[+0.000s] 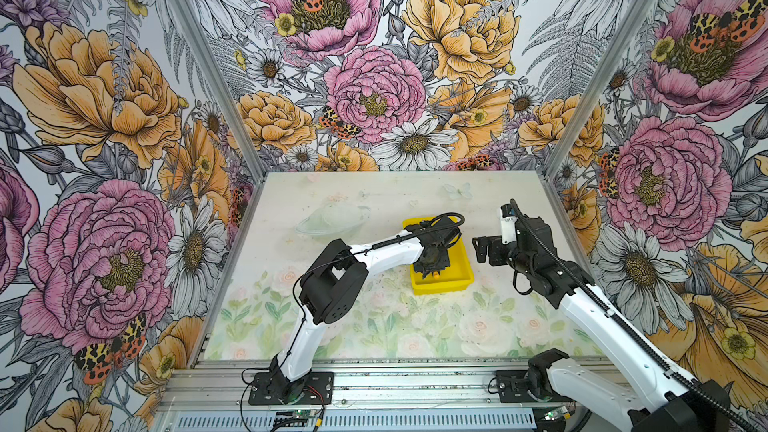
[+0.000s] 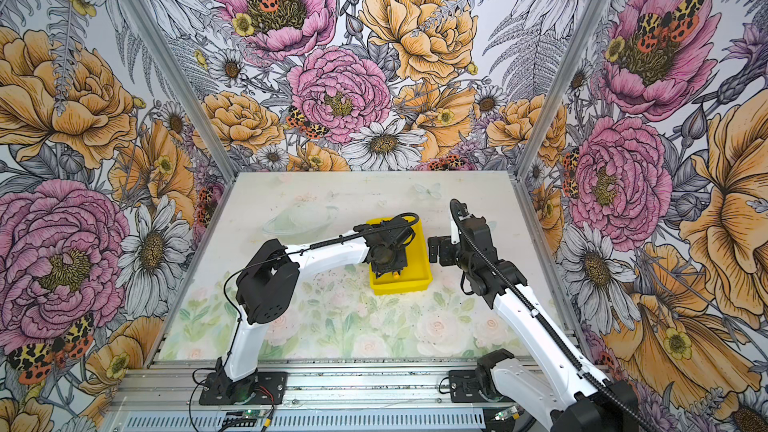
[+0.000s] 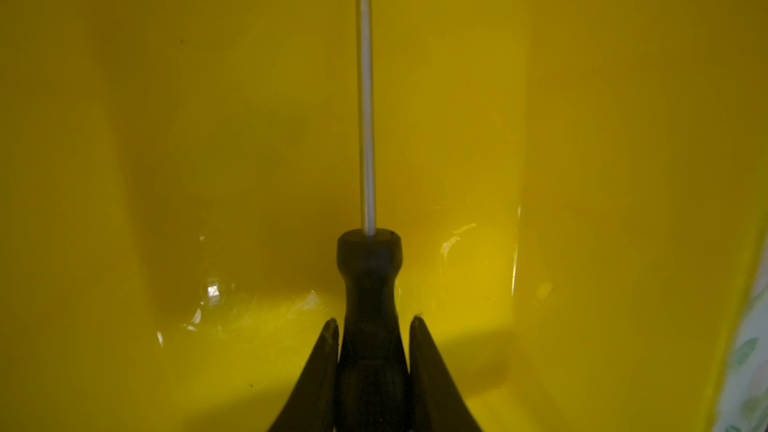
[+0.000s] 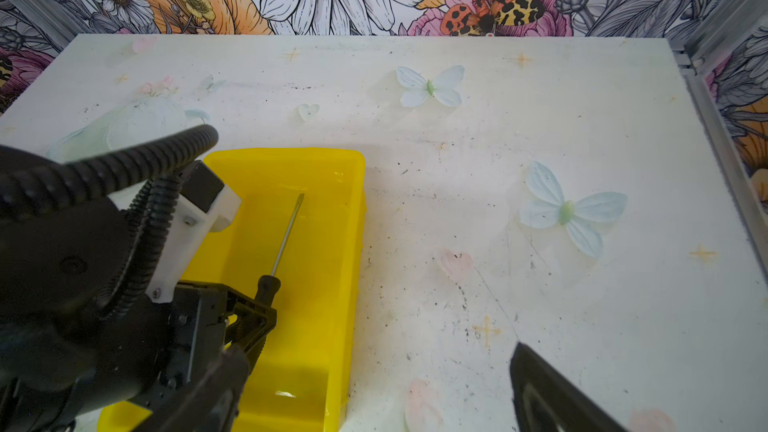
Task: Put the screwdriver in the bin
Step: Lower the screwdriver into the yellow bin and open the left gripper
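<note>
While both top views are hiding all but its orange cap under the left arm, the screwdriver [image 4: 286, 234] is showing whole in the right wrist view, pointing along inside the yellow bin [image 4: 320, 209], the left claw [image 3: 374, 322] clenching its black handle, the right claw [image 1: 478, 249] hanging released beside the bin over the worktop [image 4: 540, 118].

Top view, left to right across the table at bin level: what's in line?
Left arm's black elbow joint → bright yellow shallow plastic bin → right end effector, open → right arm's white forearm.
</note>
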### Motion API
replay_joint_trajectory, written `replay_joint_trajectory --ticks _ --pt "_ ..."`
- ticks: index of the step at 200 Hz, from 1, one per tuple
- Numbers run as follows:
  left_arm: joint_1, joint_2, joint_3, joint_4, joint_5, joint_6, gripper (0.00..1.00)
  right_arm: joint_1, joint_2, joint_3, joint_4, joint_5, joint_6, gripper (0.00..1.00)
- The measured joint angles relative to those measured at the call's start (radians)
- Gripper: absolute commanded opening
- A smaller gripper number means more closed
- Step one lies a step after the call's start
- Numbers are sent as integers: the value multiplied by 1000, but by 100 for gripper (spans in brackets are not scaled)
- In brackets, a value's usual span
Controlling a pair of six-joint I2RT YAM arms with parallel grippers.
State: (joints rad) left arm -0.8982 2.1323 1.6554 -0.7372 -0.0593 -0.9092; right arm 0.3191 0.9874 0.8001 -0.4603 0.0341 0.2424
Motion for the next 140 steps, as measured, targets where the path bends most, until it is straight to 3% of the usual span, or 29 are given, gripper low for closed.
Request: replay_joint_trajectory --ticks 140 --pt "0 38 55 -52 -3 0 31 0 -24 -12 -3 41 -34 99"
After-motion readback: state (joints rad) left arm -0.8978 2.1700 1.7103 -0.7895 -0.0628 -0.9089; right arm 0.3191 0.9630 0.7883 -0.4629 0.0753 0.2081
